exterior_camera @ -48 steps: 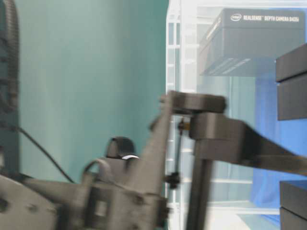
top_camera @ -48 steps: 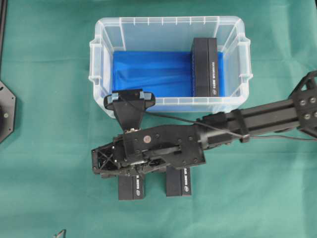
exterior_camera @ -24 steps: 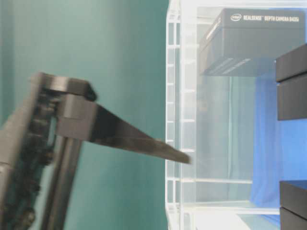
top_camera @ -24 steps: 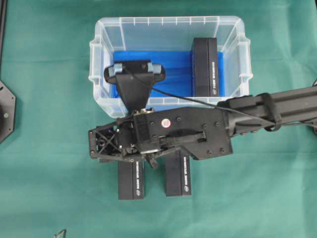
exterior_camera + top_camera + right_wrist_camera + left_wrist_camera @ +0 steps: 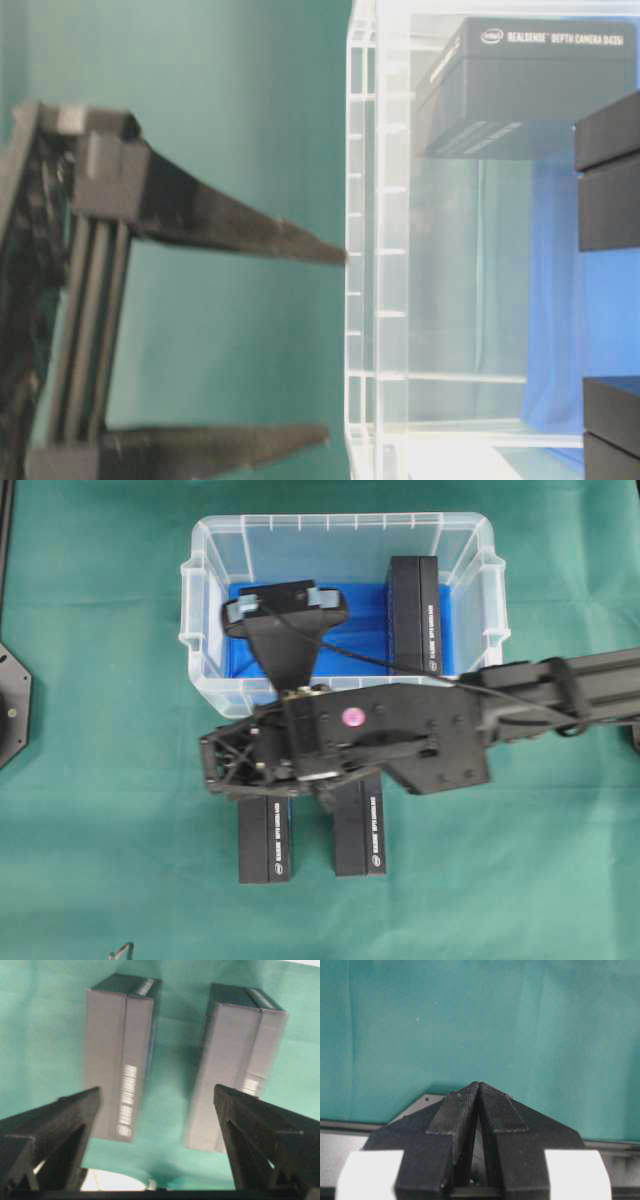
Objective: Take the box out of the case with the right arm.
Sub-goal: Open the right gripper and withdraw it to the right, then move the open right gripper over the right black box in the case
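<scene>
Green cloth [image 5: 90, 830] covers the whole work surface. On it we find the case [image 5: 200, 600], clear plastic with a blue lining, and one black box [image 5: 415, 615] standing inside at its right end. Two more boxes [image 5: 265, 840] lie on the cloth in front of the case. We note the right gripper [image 5: 157, 1125] above these two, its jaws spread wide and holding nothing. The left gripper [image 5: 479, 1091] has its tips pressed together, empty, over bare cloth.
</scene>
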Robot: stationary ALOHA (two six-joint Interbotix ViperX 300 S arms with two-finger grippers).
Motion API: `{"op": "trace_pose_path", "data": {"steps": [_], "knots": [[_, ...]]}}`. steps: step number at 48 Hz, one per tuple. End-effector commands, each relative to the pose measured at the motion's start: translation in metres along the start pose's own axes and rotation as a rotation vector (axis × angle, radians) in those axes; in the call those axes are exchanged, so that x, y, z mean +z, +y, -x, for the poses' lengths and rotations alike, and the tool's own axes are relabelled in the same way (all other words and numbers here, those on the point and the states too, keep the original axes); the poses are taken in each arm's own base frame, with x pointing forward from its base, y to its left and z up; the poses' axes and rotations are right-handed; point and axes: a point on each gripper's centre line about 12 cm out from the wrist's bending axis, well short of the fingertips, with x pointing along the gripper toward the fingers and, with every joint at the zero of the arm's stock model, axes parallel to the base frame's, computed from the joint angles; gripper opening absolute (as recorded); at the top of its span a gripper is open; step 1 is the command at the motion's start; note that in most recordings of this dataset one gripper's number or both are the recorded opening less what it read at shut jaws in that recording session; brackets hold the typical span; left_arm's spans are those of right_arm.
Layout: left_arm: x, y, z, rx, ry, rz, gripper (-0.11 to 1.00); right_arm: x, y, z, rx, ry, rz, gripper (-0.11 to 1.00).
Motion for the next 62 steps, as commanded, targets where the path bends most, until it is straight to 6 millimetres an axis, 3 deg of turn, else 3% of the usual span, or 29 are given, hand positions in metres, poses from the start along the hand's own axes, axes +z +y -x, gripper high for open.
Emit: {"op": "trace_pose_path", "data": {"steps": [1,16,40,48,62], "knots": [[0.004,0.000,0.004,0.001,-0.016,0.005,0.00,-0.001,-0.019,0.039,0.056,0.015,0.003,0.88],[0.004,0.001,0.004,0.002,-0.016,0.006,0.00,-0.001,-0.098,0.067,0.015,0.011,-0.013,0.88],[0.001,0.001,0.004,0.001,-0.019,0.003,0.00,0.013,-0.235,0.077,0.013,0.028,-0.018,0.88],[0.000,0.002,0.003,0.007,-0.015,0.004,0.00,0.019,-0.252,0.074,0.016,0.024,-0.013,0.88],[0.000,0.002,0.002,0.005,-0.013,0.004,0.00,0.035,-0.251,0.068,0.009,-0.019,-0.011,0.87]]}}
